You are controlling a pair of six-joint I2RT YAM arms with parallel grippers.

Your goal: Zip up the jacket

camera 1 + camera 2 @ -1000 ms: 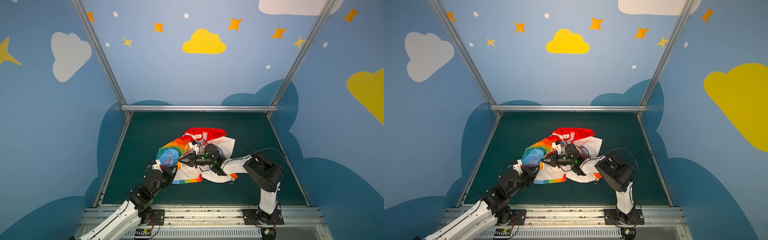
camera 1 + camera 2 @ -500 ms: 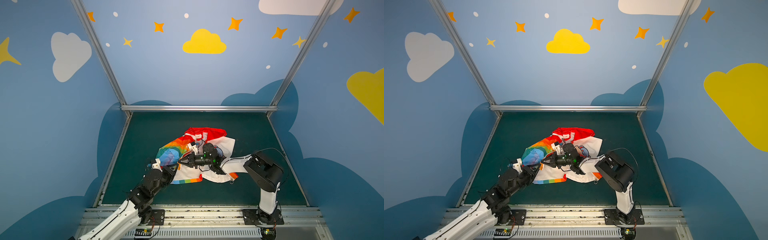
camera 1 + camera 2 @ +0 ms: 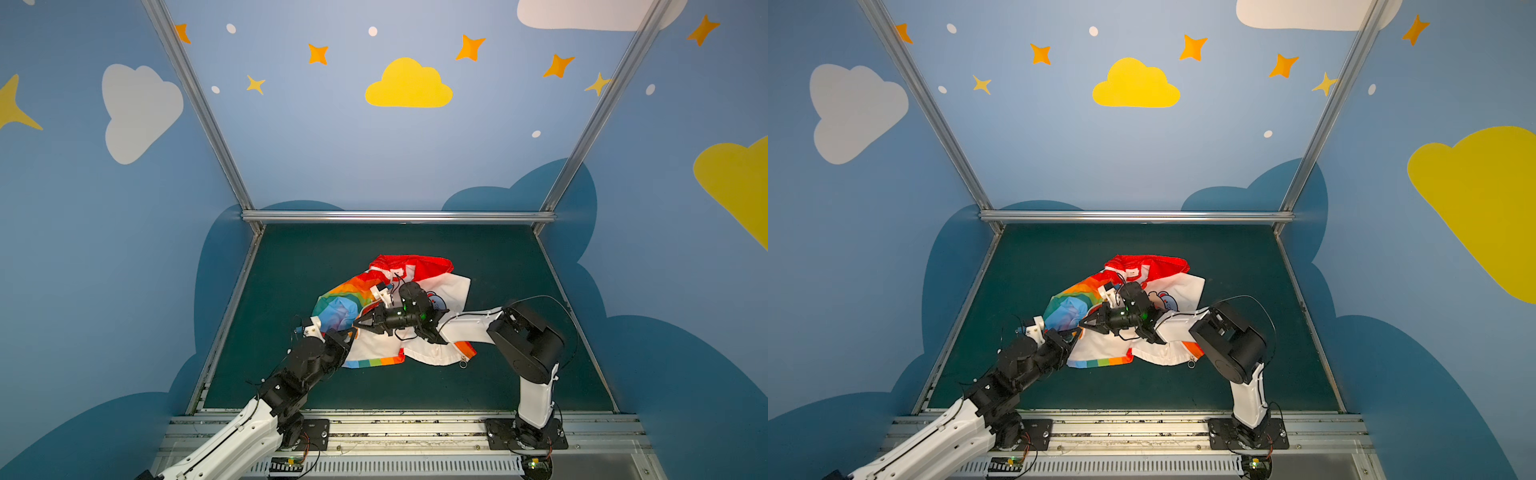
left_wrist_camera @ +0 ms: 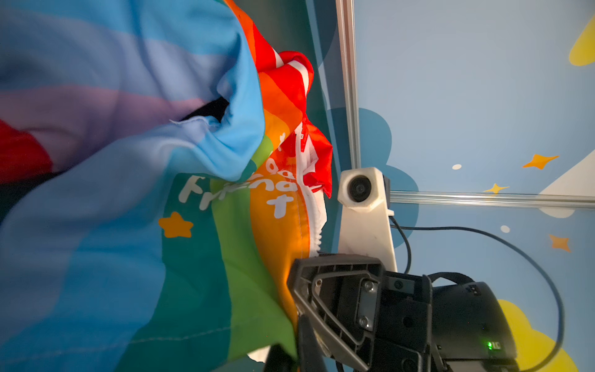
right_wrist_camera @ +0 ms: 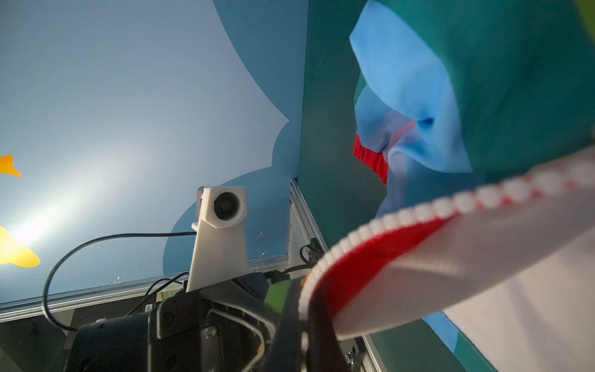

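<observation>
Right jaws edged toward left jaws, each clamped on jacket [image 3: 337, 305], at zipper [image 5: 428, 209] edge

Dark green tabletop [image 3: 291, 266], crumpled rainbow jacket [image 3: 453, 286] flat near its middle.

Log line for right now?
jacket unzipped | left gripper shut on jacket | right gripper shut on zipper edge | ring pull untouched
</observation>
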